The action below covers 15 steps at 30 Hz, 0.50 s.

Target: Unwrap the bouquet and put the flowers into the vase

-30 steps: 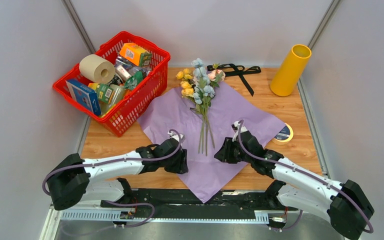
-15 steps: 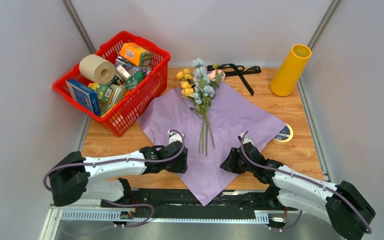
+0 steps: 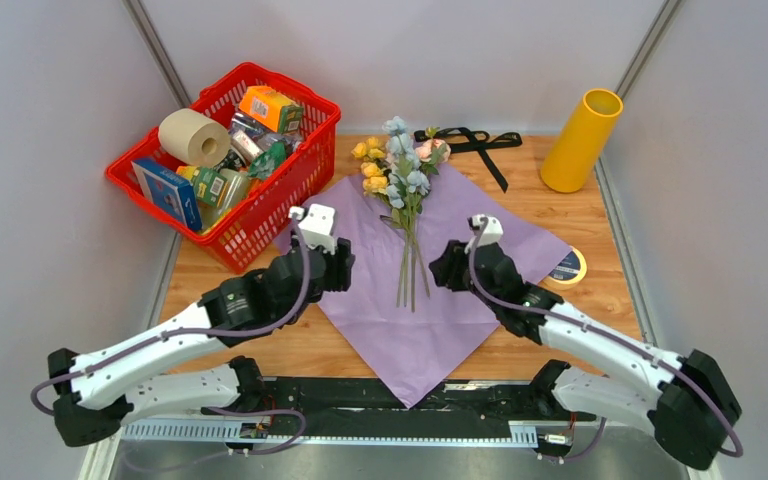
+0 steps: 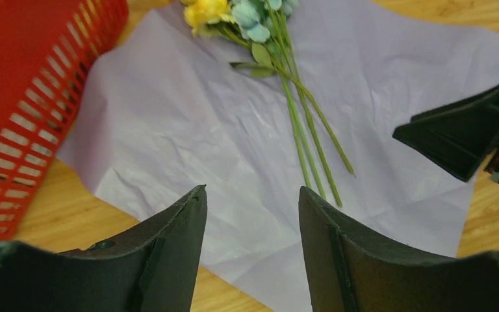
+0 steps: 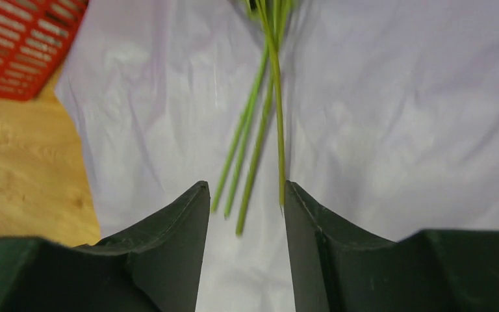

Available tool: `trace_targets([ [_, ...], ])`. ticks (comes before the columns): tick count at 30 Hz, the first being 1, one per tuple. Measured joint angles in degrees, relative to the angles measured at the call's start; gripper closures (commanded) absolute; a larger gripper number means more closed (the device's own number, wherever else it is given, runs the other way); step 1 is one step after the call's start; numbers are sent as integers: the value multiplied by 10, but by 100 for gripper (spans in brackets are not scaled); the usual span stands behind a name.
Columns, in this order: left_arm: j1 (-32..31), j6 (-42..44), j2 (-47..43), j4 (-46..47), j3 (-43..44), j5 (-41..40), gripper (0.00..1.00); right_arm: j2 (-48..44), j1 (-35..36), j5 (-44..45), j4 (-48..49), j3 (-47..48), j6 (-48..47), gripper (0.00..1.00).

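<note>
**Bouquet's open, flowers lying loose on the paper, both arms empty-handed**

The purple wrapping paper [image 3: 480, 230] is spread flat like a big crinkled diamond in the middle of the wooden surface [image 3: 600, 215]. Its near corner points at the arm bases. The flowers [image 3: 403, 170] lie on top of it in one loose bunch. The yellow, pale blue and pink heads sit at the far corner of the sheet, and the thin green stems [image 5: 260, 117] run straight back toward the arms. The black ribbon [image 3: 475, 143] lies untied just behind the blooms. The yellow vase [image 3: 580, 140] stands at the far right corner, well apart from the flowers, with its mouth open.

The left fingers [image 4: 175, 234] are spread fairly wide with nothing between them. They're over the left part of the paper, next to the red basket [image 3: 260, 225].

The right fingers [image 5: 312, 227] are parted too and aren't holding anything. They sit just right of the stems. From the wrist view the cut ends lie right in front of the gap, and one stem tip is close to the inner edge of a finger. I can't tell if it's actually touching.
</note>
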Motion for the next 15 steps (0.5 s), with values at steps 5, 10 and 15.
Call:
trace_targets([
  [5, 0, 62, -69, 0, 1, -25, 32, 147, -2, 43, 55, 131, -113, 52],
  [10, 0, 111, -143, -14, -15, -25, 31, 306, -10, 42, 65, 262, -201, 57],
  [15, 0, 124, -208, -31, -49, -32, 31, 426, -21, 38, 50, 357, -253, 63],
])
